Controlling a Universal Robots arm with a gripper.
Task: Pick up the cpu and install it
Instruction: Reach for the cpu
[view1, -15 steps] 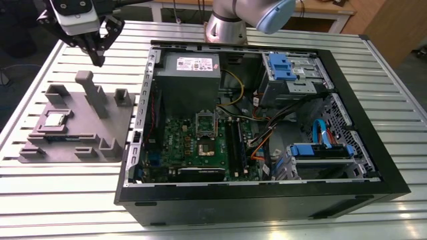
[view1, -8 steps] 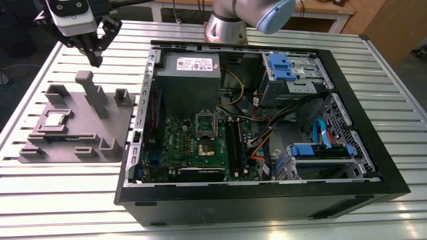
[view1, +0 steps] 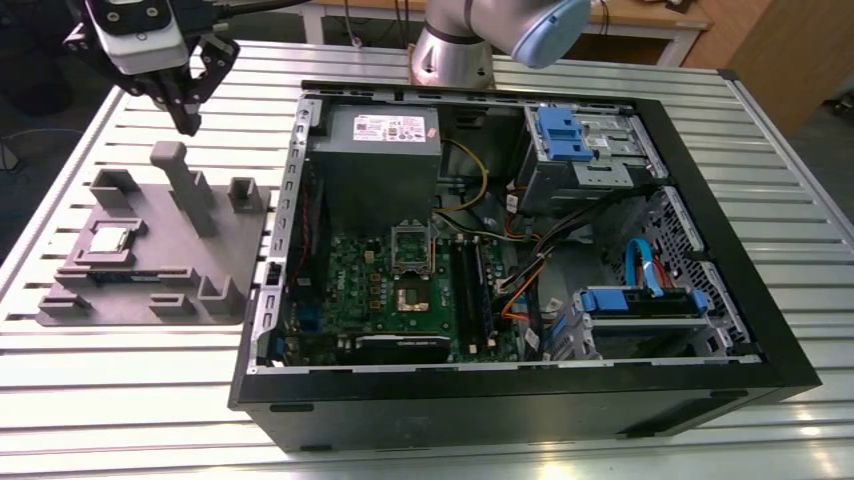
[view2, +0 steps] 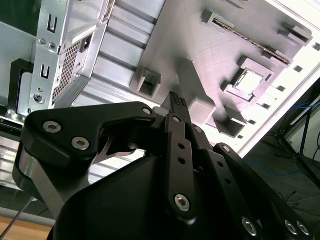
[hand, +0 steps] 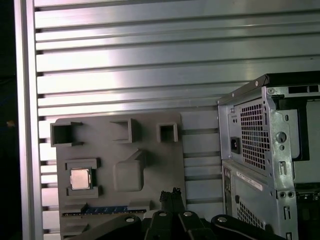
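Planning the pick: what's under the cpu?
The cpu sits shiny top up in a raised square pocket of the grey holder tray. The pocket floor beneath is covered by the chip itself.

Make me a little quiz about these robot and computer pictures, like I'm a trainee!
1. True or false: the gripper is holding the cpu.
2. Where is the cpu? A) in the computer's socket B) in a pocket of the grey tray C) on the floor
3. One word: is the gripper open or shut?
Key: 1 false; 2 B; 3 shut.
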